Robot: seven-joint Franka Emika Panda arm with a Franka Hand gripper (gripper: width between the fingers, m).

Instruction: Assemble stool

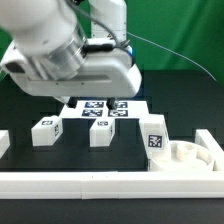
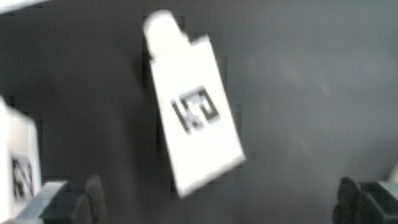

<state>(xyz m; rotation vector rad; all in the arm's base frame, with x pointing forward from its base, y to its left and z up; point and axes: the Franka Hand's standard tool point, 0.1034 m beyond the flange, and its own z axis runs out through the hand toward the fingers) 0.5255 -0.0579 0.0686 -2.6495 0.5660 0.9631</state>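
The round white plastic seat disc (image 1: pixel 190 155) is seen at the exterior view's right, just beside the long white rail (image 1: pixel 90 182). Small blocky white plastic legs (image 1: pixel 100 132) are stood apart nearby. The gripper (image 2: pixel 222 200) is held above one leg (image 2: pixel 192 110), fingers (image 2: pixel 71 200) wide apart, nothing held. Picking a leg seems the step. Next it should be lowered and lined up around the leg.

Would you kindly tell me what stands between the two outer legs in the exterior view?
A third leg stands there, apart from the leg at the exterior view's left and the leg at its right.
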